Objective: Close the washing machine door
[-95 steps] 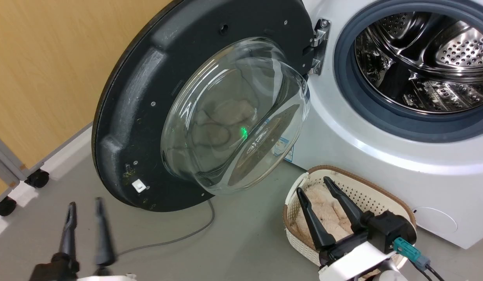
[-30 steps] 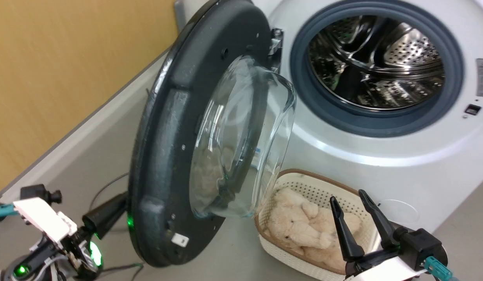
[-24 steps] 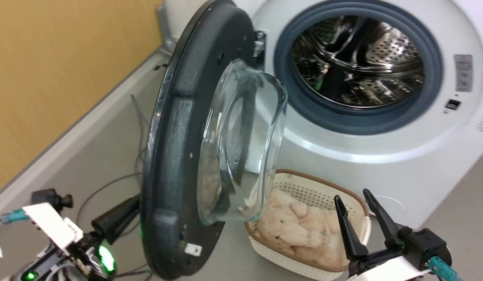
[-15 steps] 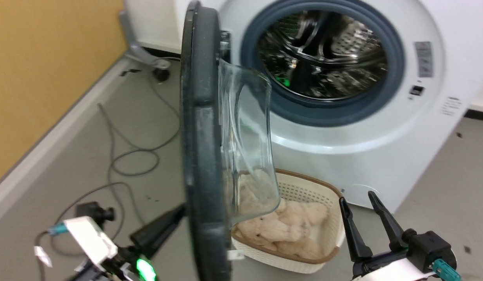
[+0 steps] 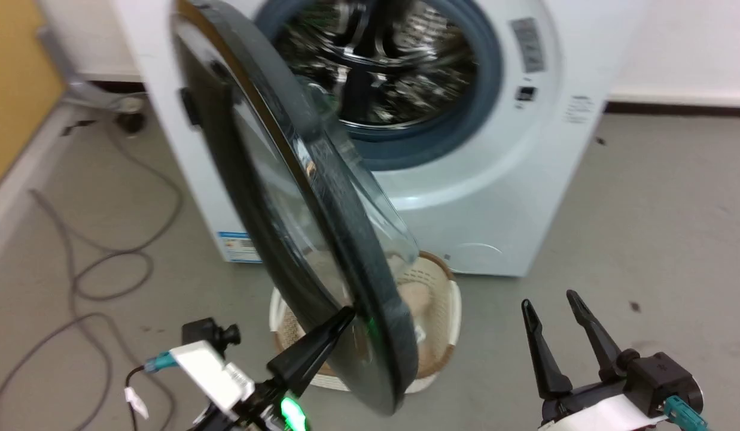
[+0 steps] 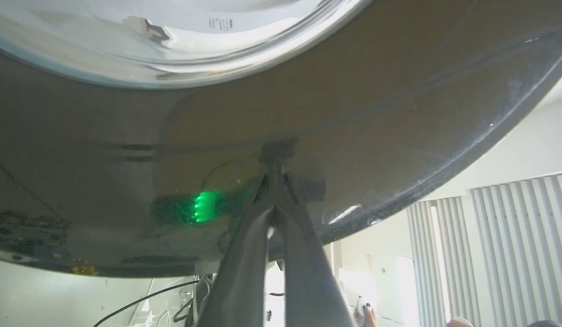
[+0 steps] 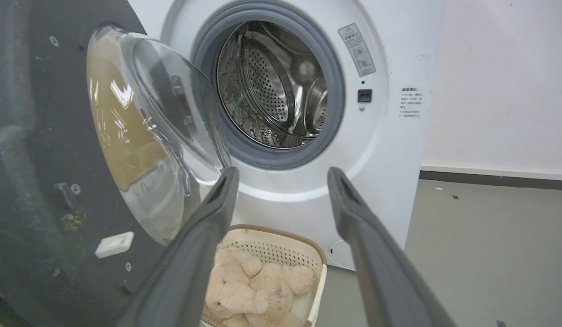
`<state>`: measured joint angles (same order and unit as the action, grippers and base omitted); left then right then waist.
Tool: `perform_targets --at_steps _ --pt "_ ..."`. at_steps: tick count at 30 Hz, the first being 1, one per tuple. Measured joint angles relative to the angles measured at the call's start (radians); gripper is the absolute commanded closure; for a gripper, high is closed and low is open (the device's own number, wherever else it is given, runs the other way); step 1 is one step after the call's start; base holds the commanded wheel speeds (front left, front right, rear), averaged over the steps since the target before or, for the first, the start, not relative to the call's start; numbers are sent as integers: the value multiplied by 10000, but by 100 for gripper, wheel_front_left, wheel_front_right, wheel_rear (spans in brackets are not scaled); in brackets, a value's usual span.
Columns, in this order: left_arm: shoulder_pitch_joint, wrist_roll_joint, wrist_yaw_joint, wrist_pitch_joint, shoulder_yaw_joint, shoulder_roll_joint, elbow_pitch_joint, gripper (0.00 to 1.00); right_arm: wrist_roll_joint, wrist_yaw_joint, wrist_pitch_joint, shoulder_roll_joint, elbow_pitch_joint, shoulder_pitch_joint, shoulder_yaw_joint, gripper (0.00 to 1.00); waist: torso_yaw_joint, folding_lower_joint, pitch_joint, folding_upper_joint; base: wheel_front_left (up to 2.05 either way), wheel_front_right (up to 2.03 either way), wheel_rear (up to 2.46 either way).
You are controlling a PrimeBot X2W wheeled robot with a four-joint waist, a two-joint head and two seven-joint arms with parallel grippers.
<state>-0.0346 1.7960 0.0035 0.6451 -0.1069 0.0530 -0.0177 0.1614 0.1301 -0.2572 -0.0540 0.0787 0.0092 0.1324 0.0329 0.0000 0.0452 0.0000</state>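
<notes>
Basket [image 7: 281,237] before washing machine [image 5: 495,197], door [image 5: 298,203] at left

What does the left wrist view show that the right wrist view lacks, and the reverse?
Left wrist view: the left pincer, fingers together, its tips against the dark outer face of the washing machine door, with a green glow reflected beside them. Right wrist view: the open right pincer, the steel drum of the washing machine, and a cream basket holding a plush toy. Shared: the door, partly open, seen from opposite faces.
</notes>
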Motion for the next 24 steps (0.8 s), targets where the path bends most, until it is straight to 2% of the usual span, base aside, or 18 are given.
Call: perform_targets --at_steps 3,4,10,18,24 --pt "-279 2 -203 -477 -272 -8 268 100 -23 -2 0 0 -21 -25 -4 0 -320 0 109 0 0 0 0" --pt "-622 10 -458 -1001 -510 -8 537 100 -23 0 0 0 -52 -57 -21 0 -642 1 227 0 0 0 0" --pt "-1749 15 -857 -2573 -1055 -8 1452 100 -21 -2 0 0 -117 -123 40 0 -1599 0 596 0 0 0 0" --pt "-3448 -8 -1041 -4408 -1306 -21 2907 100 92 0 0 0 -127 -187 190 0 -2749 1 1001 0 0 0 0" --pt "-4547 58 -1139 -5162 -1427 -33 3871 100 265 0 0 0 -138 -187 240 0 -3268 1 1172 0 0 0 0"
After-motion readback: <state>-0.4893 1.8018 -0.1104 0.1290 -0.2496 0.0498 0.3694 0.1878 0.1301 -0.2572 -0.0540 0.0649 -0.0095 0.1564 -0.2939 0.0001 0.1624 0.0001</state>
